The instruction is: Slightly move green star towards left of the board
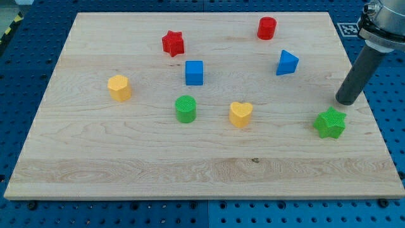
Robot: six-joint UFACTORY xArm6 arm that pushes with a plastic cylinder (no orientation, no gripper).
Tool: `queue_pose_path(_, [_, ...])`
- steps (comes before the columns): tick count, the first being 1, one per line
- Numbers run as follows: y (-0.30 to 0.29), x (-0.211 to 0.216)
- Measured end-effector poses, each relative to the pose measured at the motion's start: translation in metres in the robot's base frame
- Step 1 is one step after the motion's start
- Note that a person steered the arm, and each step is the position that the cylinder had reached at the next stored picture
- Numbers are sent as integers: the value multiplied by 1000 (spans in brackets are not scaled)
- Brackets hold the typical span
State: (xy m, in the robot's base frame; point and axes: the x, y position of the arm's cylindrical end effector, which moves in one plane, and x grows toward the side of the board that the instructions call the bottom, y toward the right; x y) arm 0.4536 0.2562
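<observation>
The green star (330, 123) lies near the board's (209, 171) right edge, at about four o'clock from the centre. To nudge it left, we judge we should bring my tip (346, 101) round to its three o'clock side, then push briefly towards nine o'clock. My tip, a bare rod holding nothing, sits at the star's one o'clock, near but apart.

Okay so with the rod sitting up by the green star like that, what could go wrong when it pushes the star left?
1. My tip sits above and slightly to the right of the green star, not level with it on its right. A push from here may drive the star toward the view's bottom rather than left.
2. The star's points could let it spin or slip off the tip on an off-centre push.
3. Too long a push sends it toward the yellow heart, the next block to its left.
</observation>
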Motion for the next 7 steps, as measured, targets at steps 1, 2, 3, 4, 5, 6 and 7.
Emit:
queue_pose_path(1, [16,0])
queue_pose_path(2, [17,0])
queue_pose_path(3, [27,0])
queue_pose_path(4, [32,0])
queue_pose_path(5, [57,0])
queue_pose_path(6, [61,26])
queue_pose_path(7, [40,43])
